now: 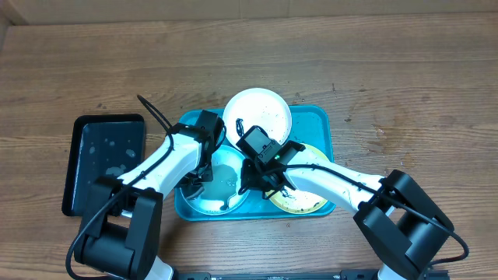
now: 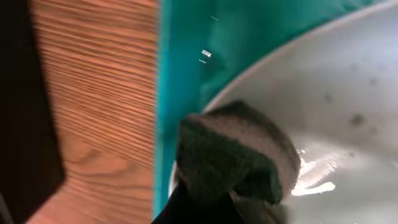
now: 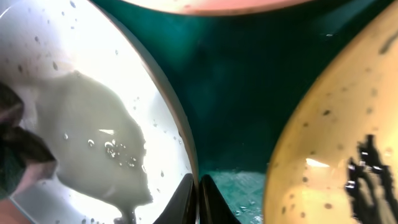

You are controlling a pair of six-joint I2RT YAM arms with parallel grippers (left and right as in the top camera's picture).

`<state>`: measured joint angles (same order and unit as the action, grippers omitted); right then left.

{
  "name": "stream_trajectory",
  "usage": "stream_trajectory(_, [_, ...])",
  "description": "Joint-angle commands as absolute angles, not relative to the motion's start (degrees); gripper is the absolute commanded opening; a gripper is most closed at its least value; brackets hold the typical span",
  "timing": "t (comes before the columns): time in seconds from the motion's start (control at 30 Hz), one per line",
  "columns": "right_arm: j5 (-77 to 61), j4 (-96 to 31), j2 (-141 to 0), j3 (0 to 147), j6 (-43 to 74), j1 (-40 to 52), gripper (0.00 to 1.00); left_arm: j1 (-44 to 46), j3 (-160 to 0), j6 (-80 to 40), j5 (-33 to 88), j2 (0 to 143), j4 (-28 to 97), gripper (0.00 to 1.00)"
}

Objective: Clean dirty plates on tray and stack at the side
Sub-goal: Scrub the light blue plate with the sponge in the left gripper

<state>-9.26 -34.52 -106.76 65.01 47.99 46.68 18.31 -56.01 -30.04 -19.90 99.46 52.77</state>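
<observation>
Wooden worktop [image 1: 389, 70]; blue tray [image 1: 319, 117] at centre, black tray [image 1: 105, 155] to left. On blue tray: white plate [image 1: 261, 109] at far side; blue plate [image 1: 226, 183] near left, wet; yellow plate [image 1: 303, 204] near right, dark smears. Left gripper [image 1: 201, 173] clamped on sponge [image 2: 230, 155], sponge on blue plate. Right gripper [image 3: 199, 199] closed at blue plate rim; hold on rim cannot be told.

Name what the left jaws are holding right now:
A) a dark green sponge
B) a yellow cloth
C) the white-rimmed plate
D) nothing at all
A: the left wrist view shows a dark green sponge squeezed between the left jaws, over the wet light blue plate that lies on the blue tray.
</observation>
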Motion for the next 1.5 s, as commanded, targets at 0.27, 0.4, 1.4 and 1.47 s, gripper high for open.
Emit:
stream_trajectory(0.27, [-8.01,-35.20,-106.87,64.49,48.03,46.65,0.04,17.67,-65.06,-26.85,-18.02,100.38,59.16,0.04])
stream_trajectory(0.4, [-8.01,-35.18,-106.85,64.49,48.03,46.65,0.04,17.67,-68.23,-13.61,3.77,100.38,58.39,0.04])
stream_trajectory(1.4, [-7.77,-35.18,-106.85,64.49,48.01,46.65,0.04,15.35,-56.97,-40.84,-36.38,100.71,60.66,0.04])
stream_trajectory(1.47, [-7.79,-35.18,-106.85,64.49,48.01,46.65,0.04,15.35,-58.17,-41.76,-36.36,100.71,61.84,0.04])
